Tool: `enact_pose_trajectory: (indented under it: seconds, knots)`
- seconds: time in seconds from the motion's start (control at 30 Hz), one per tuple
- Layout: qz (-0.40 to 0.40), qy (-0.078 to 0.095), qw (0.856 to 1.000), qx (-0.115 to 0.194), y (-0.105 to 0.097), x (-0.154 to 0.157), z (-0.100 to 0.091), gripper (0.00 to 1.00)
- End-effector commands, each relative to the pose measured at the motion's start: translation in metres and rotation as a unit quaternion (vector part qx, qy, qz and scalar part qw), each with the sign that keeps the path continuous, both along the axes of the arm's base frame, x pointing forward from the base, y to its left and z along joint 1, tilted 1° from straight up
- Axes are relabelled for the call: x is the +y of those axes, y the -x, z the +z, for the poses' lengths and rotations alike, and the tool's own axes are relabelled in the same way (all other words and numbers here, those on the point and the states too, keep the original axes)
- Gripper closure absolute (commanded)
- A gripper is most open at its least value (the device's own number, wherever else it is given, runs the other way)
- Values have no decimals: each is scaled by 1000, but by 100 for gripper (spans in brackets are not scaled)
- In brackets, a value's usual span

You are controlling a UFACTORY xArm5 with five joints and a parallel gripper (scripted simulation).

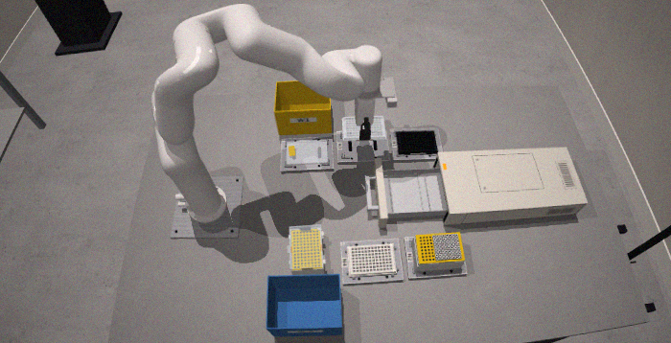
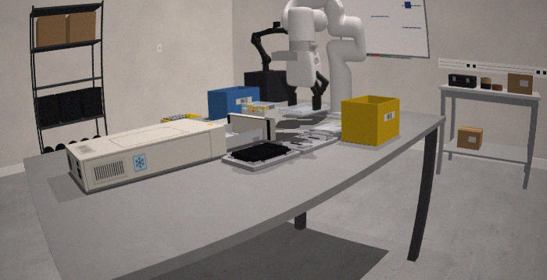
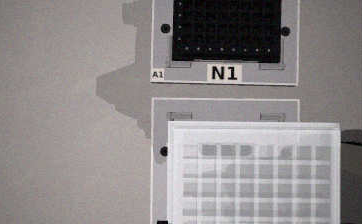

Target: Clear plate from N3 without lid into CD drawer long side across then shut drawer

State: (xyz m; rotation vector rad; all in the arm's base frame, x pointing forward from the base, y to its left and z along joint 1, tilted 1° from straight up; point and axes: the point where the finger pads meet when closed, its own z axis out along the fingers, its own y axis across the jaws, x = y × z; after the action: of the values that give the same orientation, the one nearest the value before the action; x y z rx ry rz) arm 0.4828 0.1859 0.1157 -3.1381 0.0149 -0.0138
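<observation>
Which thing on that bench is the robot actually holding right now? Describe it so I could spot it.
Find the long cream cooler with its drawer pulled out. Just beyond the drawer, the gripper holds a clear plate above a grey nest. It is see-through with a pale grid, unlike the black plate beside it.

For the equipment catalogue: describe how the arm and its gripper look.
The glossy white arm has thick rounded tube links and bulbous joints, with no visible cables or markings. It stands on a grey bolted base plate. A white boxy wrist housing carries the gripper with black angular fingers.
</observation>
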Motion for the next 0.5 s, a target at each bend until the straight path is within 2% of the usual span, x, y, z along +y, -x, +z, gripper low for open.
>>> enact_pose_trajectory:
  seconds: [0.0,0.47]
  knots:
    - [0,-7,1000,0,-1,0,11,100]
    - [0,-7,1000,0,-1,0,31,100]
